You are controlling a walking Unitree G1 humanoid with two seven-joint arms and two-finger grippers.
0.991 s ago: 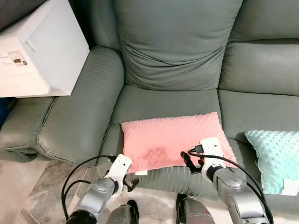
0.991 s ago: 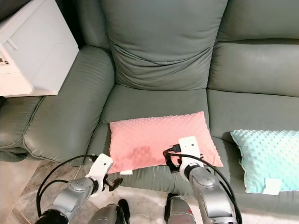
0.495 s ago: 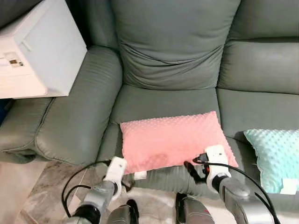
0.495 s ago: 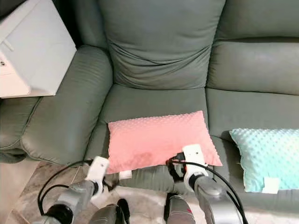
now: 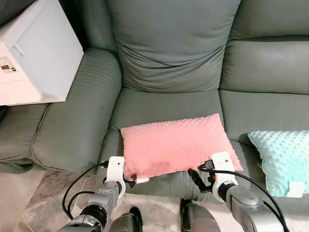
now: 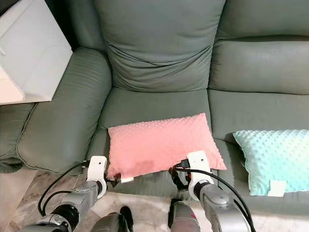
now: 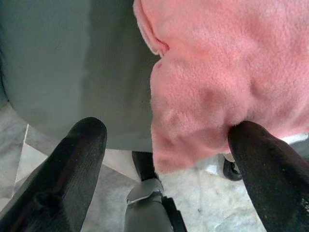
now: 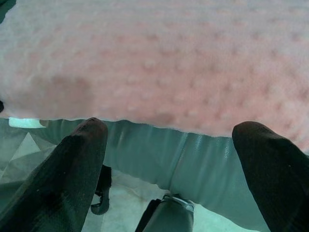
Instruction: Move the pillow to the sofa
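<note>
Here the pink pillow (image 5: 176, 144) lies flat on the sofa (image 5: 169, 53) seat, at its front edge. The left gripper (image 7: 166, 159) has its fingers spread wide at the pillow's front left corner. The right gripper (image 8: 169, 145), fingers also wide apart, sits just below the pillow's front edge, near its right corner

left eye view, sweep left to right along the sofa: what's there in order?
White box → sofa armrest → pink pillow on the seat → teal pillow at the right edge.
</note>
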